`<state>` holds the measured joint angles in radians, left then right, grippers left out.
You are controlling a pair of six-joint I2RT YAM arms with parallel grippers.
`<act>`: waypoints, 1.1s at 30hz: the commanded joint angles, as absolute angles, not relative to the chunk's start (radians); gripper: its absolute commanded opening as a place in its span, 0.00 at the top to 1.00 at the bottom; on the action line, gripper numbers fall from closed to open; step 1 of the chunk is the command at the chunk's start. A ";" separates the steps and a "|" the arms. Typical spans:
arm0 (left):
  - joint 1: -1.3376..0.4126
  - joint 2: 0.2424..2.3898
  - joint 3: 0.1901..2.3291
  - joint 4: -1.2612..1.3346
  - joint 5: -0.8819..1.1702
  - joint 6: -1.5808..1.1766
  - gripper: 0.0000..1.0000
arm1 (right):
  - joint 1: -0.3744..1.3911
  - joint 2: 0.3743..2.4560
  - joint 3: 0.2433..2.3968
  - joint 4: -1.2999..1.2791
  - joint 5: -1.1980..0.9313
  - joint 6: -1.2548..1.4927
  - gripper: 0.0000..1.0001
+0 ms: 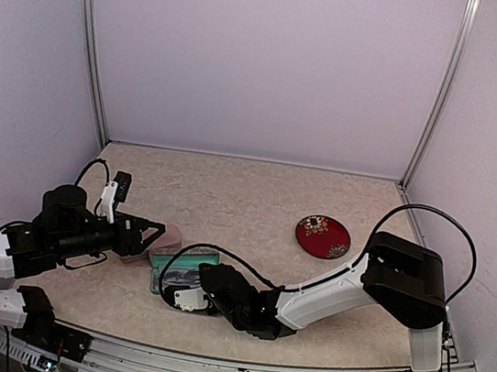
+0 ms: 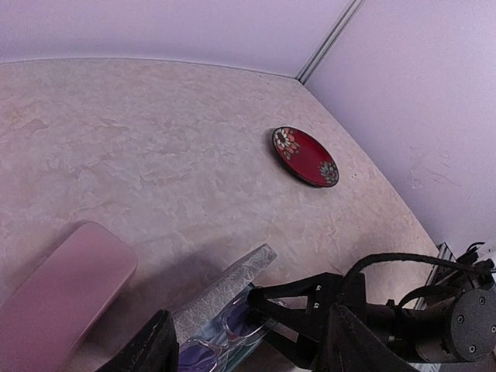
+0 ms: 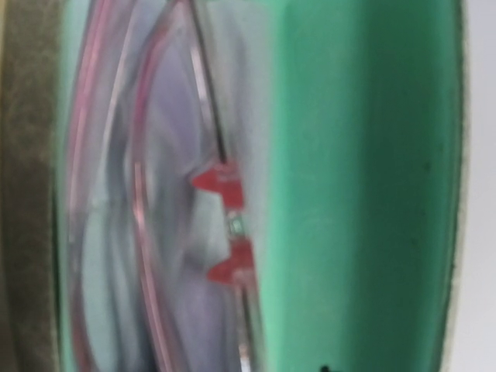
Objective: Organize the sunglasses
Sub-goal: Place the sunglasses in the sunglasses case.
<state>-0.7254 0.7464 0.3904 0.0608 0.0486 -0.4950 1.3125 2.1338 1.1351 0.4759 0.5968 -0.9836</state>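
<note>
The sunglasses (image 3: 167, 139) with pink rims lie inside an open green case (image 3: 349, 194), near the front edge of the tabletop (image 1: 247, 195). A pink case (image 2: 62, 298) lies just beside it on the left. The left jaws hang apart above the two cases. The right jaws are down at the green case, and they are apart. A red plate (image 1: 322, 236) sits well apart on the right, with wide tabletop behind it.
</note>
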 commanded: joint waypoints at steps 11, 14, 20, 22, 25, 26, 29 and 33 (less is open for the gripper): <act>-0.718 0.765 0.377 0.104 0.073 -0.512 0.36 | 1.322 2.064 1.127 0.448 0.584 -0.884 0.60; -0.718 0.765 0.377 0.103 0.074 -0.514 0.36 | 1.322 2.046 1.123 0.437 0.569 -0.861 0.60; -0.718 0.764 0.372 0.101 0.073 -0.515 0.36 | 1.324 2.027 1.121 0.400 0.545 -0.814 0.60; -0.718 0.762 0.369 0.101 0.071 -0.516 0.36 | 1.325 2.024 1.118 0.394 0.541 -0.800 0.60; -0.718 0.761 0.365 0.102 0.070 -0.517 0.36 | 1.325 2.016 1.108 0.384 0.531 -0.777 0.60; -0.718 0.761 0.365 0.101 0.069 -0.517 0.36 | 1.325 2.013 1.106 0.382 0.528 -0.770 0.60; -0.718 0.762 0.365 0.100 0.070 -0.518 0.36 | 1.325 2.004 1.099 0.373 0.514 -0.745 0.59; -0.718 0.765 0.365 0.100 0.070 -0.521 0.36 | 1.323 1.991 1.089 0.363 0.492 -0.712 0.59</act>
